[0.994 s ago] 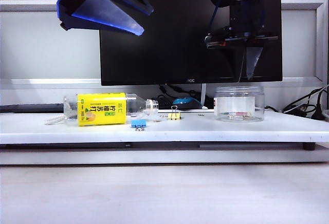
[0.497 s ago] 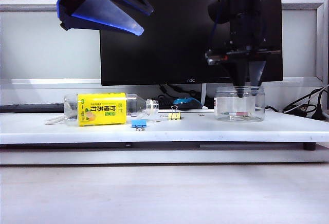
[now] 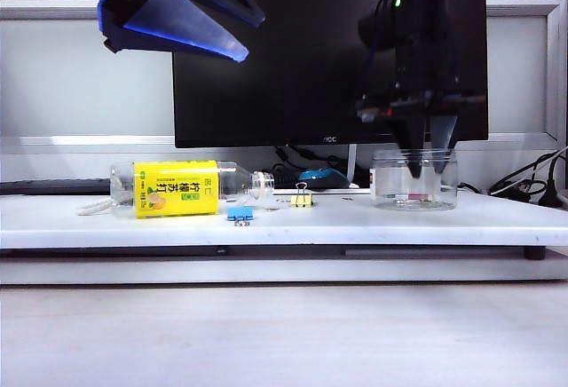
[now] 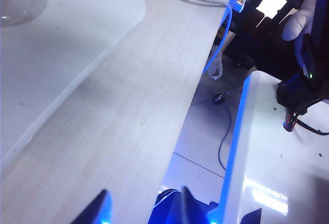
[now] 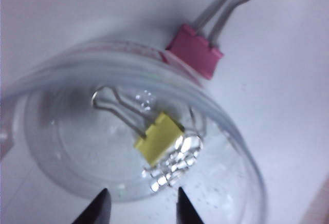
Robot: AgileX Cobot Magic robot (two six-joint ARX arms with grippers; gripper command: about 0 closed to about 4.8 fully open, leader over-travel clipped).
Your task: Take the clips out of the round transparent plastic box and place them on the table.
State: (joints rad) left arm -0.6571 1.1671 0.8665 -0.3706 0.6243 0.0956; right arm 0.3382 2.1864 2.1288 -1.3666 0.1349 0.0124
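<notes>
Yellow clip point(image 5: 158, 138) lies inside the round transparent plastic box point(image 5: 226, 131); the right gripper point(image 5: 139, 203), jaws wide, should straddle it squarely before closing, while the left gripper point(image 4: 144, 208) hangs spread far from that box.

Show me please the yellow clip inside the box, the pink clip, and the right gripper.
yellow clip point(image 5: 159, 137), right wrist view, its yellow body
pink clip point(image 5: 195, 58), right wrist view, its pink body
right gripper point(image 5: 140, 211), right wrist view, between open fingertips

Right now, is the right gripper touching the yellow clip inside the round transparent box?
Apart. In the right wrist view the right gripper has its jaws open, and bare box floor shows between its fingertips and the yellow clip.
</notes>
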